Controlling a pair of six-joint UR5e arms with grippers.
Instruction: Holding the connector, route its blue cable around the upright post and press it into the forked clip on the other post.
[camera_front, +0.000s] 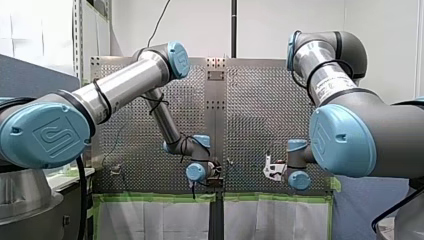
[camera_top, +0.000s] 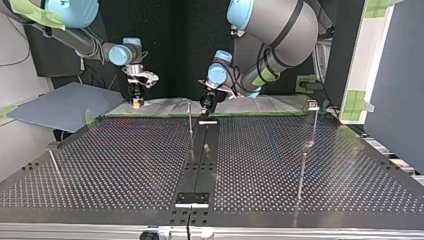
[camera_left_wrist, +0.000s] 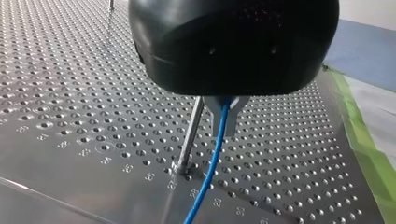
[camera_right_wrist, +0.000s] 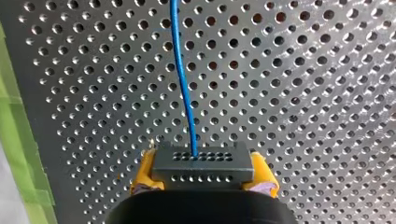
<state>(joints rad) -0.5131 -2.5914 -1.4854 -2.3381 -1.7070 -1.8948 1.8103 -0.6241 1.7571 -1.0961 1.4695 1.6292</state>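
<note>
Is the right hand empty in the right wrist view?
No, the right hand is shut on a dark connector between its yellow pads, with the blue cable running out of it.

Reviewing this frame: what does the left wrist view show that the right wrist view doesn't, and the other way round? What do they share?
Only the left wrist view: my left end effector, its metal fingers closed on the blue cable, and an upright post standing just beside that cable.

Only the right wrist view: the dark connector clamped between my right end effector's yellow pads, with the cable leaving its front face.

Both: the blue cable, the perforated table and green tape along its edge.
</note>
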